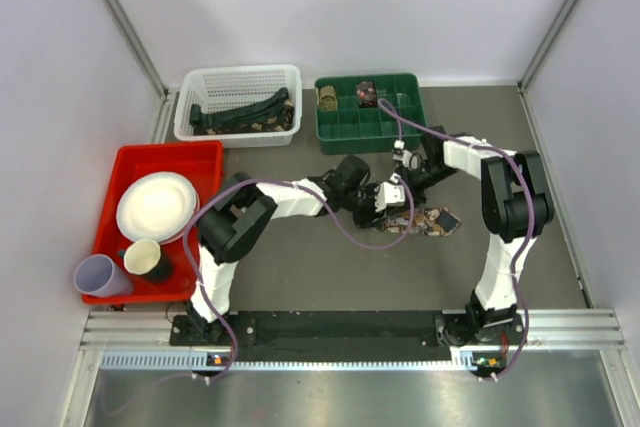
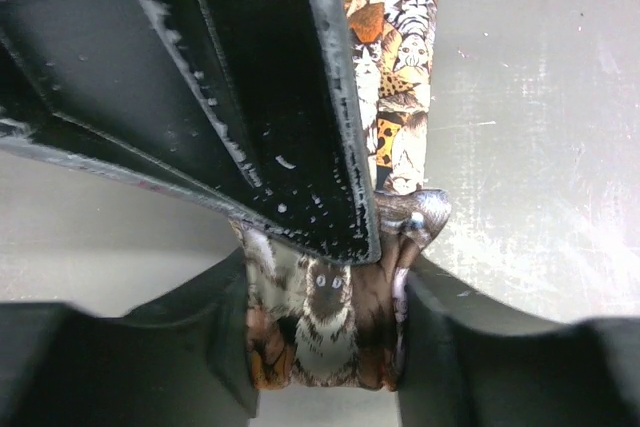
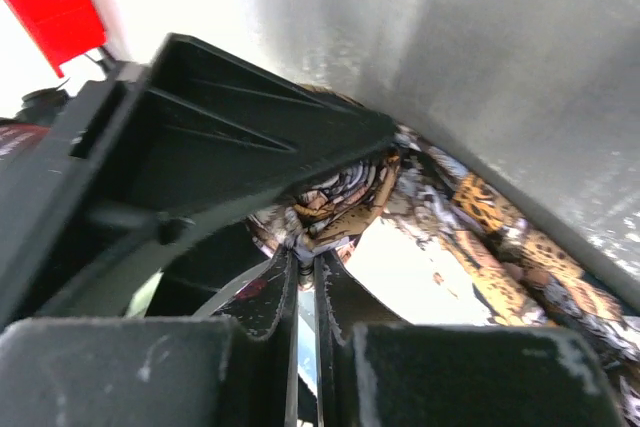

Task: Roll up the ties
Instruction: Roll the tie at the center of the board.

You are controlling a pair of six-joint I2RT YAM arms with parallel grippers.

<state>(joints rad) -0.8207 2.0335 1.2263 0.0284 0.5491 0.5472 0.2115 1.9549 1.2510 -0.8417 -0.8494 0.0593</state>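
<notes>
Grey tabletop (image 1: 330, 277), walled in white, carries at its left a red tray (image 1: 170, 153) with a white plate (image 1: 155, 205), a cream cup (image 1: 143, 259) and a lilac cup (image 1: 100, 275) at its near corner. At the far side a white basket (image 1: 240, 77) holds dark ties (image 1: 245, 112), and right of it a green divided tray (image 1: 370, 132) has two coiled ties (image 1: 327, 97) in separate far compartments. At mid-table lies a brown animal-print tie (image 1: 437, 219), its left end rolled; the left jaws clamp that roll, while the right jaws are pressed together, tips at the roll.
</notes>
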